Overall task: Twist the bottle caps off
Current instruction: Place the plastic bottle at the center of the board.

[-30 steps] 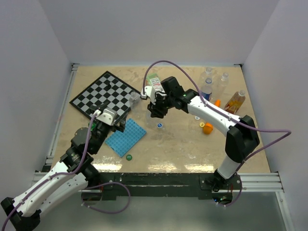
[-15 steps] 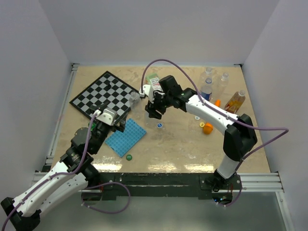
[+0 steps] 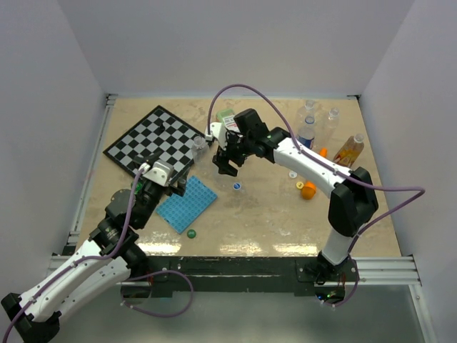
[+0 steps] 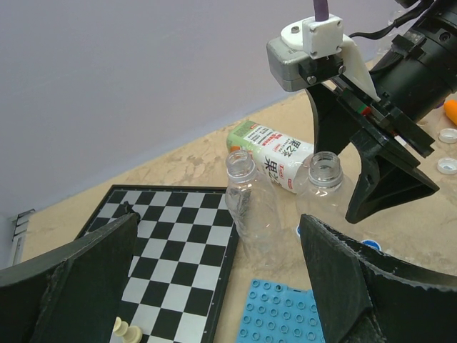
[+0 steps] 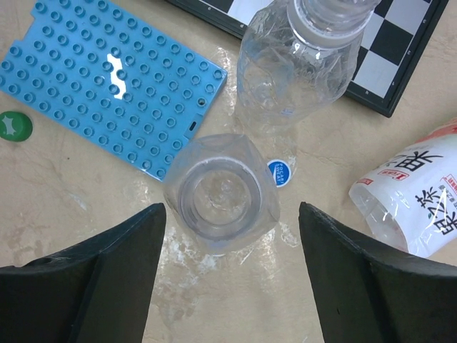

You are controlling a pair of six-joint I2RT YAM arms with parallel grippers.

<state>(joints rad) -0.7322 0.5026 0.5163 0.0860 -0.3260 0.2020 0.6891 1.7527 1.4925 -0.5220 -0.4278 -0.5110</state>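
A clear bottle (image 5: 220, 196) stands upright with its neck bare, straight below my right gripper (image 5: 230, 214), which is open with a finger on each side and clear of the plastic. A second clear bottle (image 5: 300, 64), also bare-necked, stands beside it at the chessboard's edge. A blue cap (image 5: 281, 172) lies loose on the table by the first bottle, and a green cap (image 5: 14, 126) lies past the blue plate. My left gripper (image 4: 221, 286) hangs open over the chessboard edge, short of both bottles (image 4: 246, 193), holding nothing.
A labelled bottle (image 3: 228, 121) lies on its side behind the right gripper. A chessboard (image 3: 143, 139) sits back left and a blue studded plate (image 3: 187, 201) at front. Several bottles (image 3: 308, 130) stand back right, near an orange toy (image 3: 308, 190) and loose white caps (image 4: 448, 165).
My right gripper has opened and let go of the clear bottle, shifting slightly left and back. The left arm has not moved.
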